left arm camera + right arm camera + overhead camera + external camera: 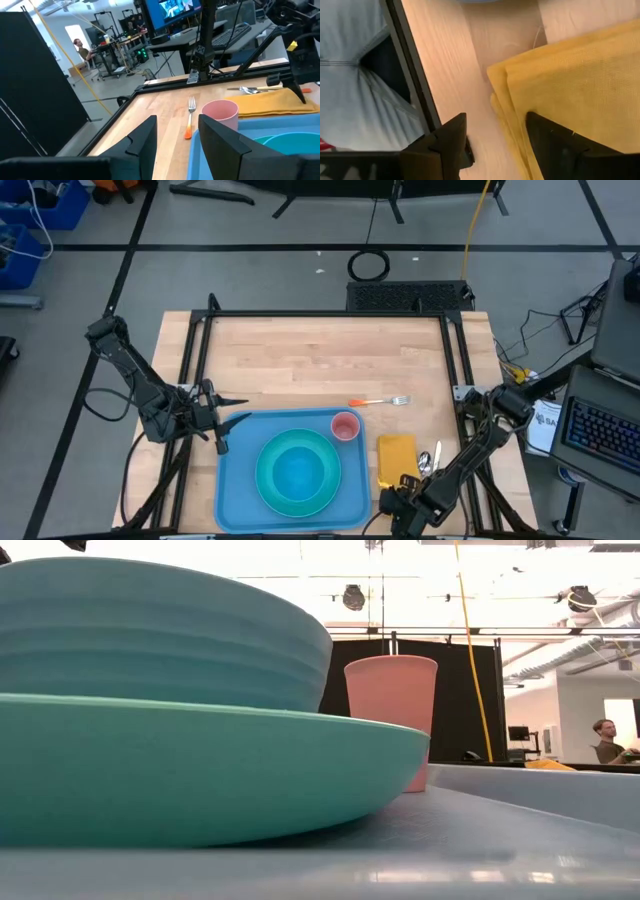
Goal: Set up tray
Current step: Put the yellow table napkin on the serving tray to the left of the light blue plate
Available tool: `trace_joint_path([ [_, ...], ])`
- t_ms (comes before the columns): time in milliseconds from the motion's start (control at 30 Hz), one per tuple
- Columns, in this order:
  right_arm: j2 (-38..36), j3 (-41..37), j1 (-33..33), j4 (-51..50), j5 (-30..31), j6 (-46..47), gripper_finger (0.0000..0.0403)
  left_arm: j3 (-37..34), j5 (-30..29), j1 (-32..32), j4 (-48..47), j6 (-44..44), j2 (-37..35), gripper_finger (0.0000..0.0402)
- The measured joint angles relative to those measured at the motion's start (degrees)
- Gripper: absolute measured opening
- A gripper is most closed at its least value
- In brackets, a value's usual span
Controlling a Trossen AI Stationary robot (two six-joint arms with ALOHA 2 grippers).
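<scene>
The tray [232, 480] holds a plate [268, 485] with a bowl [298, 470] on it, and a cup [345, 426] in its far right corner. Left claw [232, 420] is spread at its far left corner; right claw [403, 485] is spread over the napkin [394, 458].

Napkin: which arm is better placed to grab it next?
Right, likely. The right claw hangs open directly over the napkin edge; the left claw sits across the tray, at its far corner.

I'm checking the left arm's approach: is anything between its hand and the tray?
Nothing visible. The left hand hangs open right at the tray's far left corner, bare wood between them. The fork lies clear of that path.
</scene>
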Motion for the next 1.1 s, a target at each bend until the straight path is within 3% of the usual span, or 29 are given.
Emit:
trace_joint_path([
  [433,0.63,0.15,0.22,-4.24,2.48,-1.02,0.0154,0.0,0.07,0.0,-1.07,-2.47,0.01,0.015],
  [700,0.78,0.03,-0.2,-5.79,9.43,-6.56,0.0152,0.0,0.17,0.0,-1.2,-2.86,0.07,0.015],
  [1033,0.8,0.0,-0.28,-9.84,11.1,-8.59,0.0152,0.0,0.17,0.02,-2.91,-5.42,0.07,0.015],
  [1100,0.84,-0.04,-0.26,-11.7,13.82,-8.61,0.0152,0.0,0.17,0.0,-3.44,-6.12,0.07,0.015],
])
